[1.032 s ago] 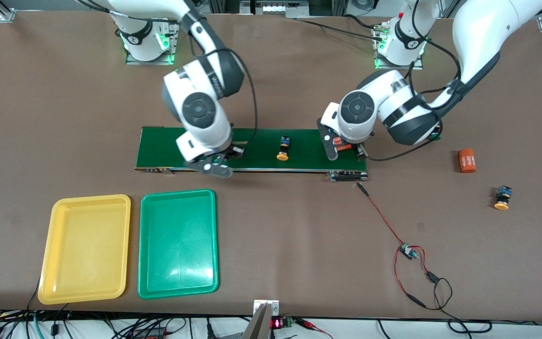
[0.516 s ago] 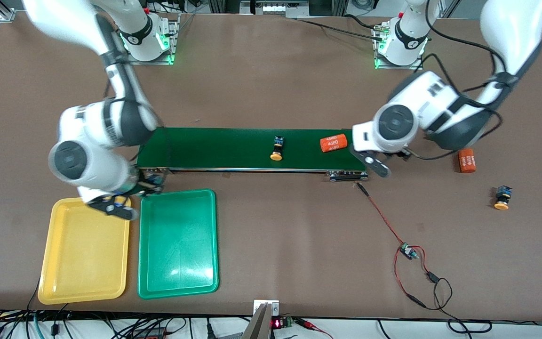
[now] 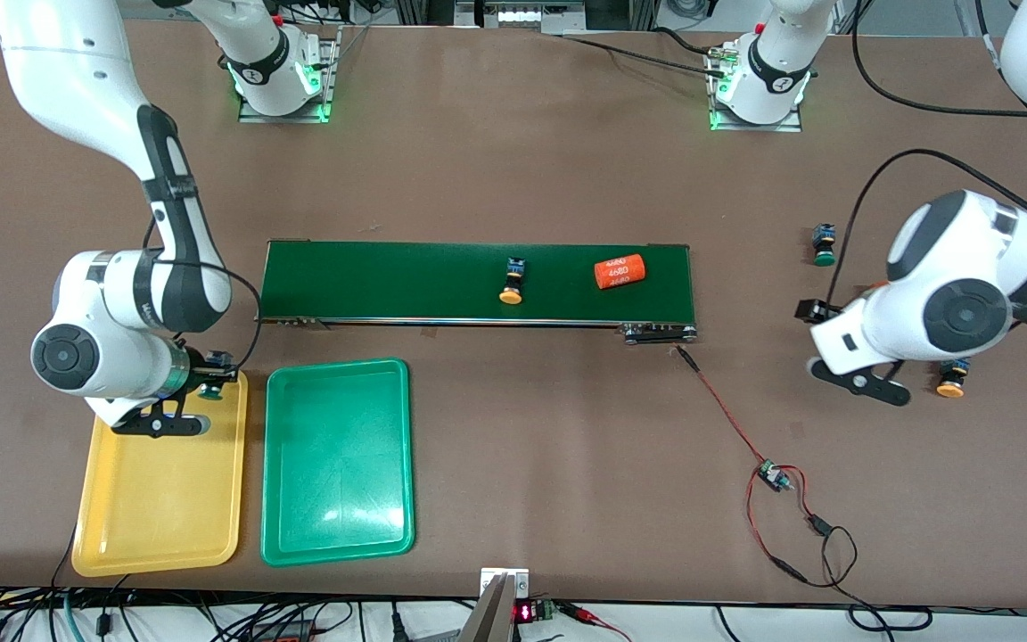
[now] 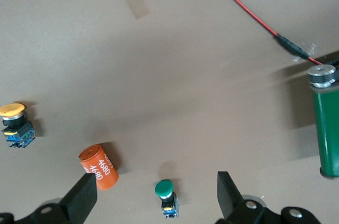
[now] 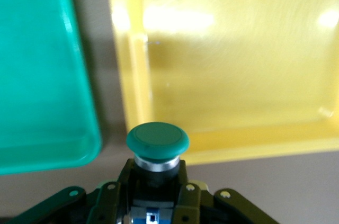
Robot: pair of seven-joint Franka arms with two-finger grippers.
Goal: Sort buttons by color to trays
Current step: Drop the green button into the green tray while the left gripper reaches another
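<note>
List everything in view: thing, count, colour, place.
green-capped push-button switches: 2; one in the right tool, one on the table at the left arm's end
yellow-capped push-button switches: 2; one on the belt, one on the table, partly under the left arm
orange printed cylinders: 2; one on the belt, one on the table below the left tool
shallow yellow plastic tray: 1, nearer the camera than the belt
shallow green plastic tray: 1, beside the yellow tray
dark-green conveyor belt: 1, mid-table
red-black wire: 1, on the table
right tool: shut, over the yellow tray's rim
left tool: open, empty
</note>
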